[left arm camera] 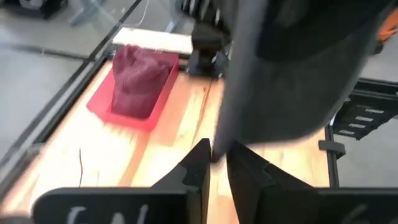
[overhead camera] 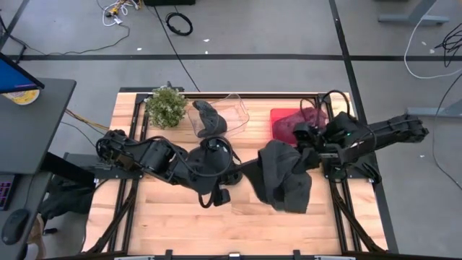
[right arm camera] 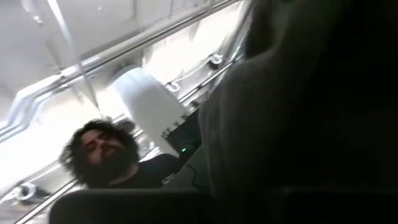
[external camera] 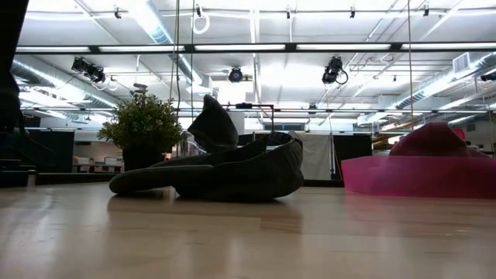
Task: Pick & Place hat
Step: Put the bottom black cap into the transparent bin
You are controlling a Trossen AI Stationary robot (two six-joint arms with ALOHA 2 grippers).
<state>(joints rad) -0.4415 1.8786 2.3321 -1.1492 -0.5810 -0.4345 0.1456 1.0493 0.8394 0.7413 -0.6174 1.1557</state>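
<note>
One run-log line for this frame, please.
grey hat mid-table, between both arms | left gripper near hat, opening | right gripper pinching its edge | red tray holds maroon hat | clear bin holds dark hat

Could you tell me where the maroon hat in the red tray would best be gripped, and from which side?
Probably from above. The maroon hat sits crown-up in the shallow red tray, whose walls block a low sideways approach. Pinching the soft crown near its top seems safest; its brim is not visible.

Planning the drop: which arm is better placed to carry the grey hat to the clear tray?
Probably right: the right gripper pinches the grey hat by its edge, though the clear tray lies on the left arm's side; the left gripper is opening near the hat.
</note>
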